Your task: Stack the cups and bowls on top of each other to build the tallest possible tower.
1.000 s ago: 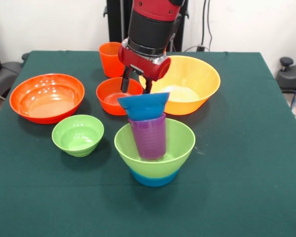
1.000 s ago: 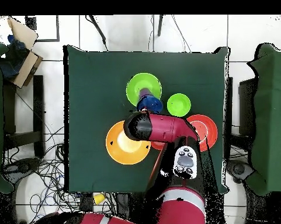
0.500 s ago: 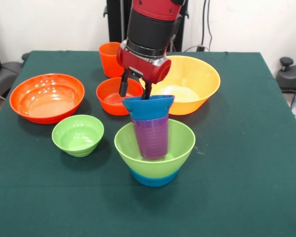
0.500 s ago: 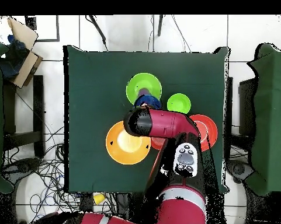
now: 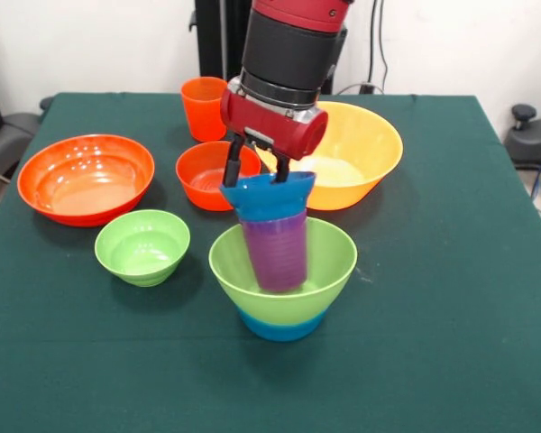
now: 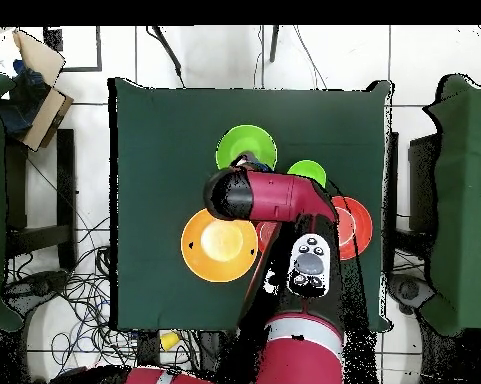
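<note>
Pincer hidden overhead, visible frontally

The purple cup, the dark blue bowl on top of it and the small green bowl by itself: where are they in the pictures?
purple cup (image 5: 276, 254), front view, on its side wall.
dark blue bowl (image 5: 269, 197), front view, on its outer wall below the rim.
small green bowl (image 5: 142, 245), front view, on its inside.

Overhead: tower mostly under arm.

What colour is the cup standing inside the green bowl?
Purple; the cup shows best in the front view, under a dark blue bowl.
</note>
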You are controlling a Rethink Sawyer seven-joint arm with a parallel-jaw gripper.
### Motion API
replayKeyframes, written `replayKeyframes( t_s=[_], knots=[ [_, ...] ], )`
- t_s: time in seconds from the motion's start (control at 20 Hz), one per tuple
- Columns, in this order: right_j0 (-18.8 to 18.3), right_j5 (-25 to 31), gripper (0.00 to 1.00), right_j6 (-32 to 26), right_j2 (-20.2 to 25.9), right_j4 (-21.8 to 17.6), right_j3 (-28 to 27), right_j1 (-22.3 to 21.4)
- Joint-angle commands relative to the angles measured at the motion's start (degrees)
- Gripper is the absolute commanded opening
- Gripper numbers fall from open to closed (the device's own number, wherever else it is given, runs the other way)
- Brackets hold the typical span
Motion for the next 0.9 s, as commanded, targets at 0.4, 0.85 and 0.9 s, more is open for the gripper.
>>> replayKeyframes(
  t_s=[0.4,0.85,0.9],
  knots=[
    [2.83,4.78,1.0,1.59,3.4,-0.87,-6.24,5.41],
    [3.92,7.03,1.0,2.21,1.75,-0.55,-6.61,5.61],
    [3.97,7.04,1.0,2.21,1.66,-0.54,-6.5,5.6]
  ],
)
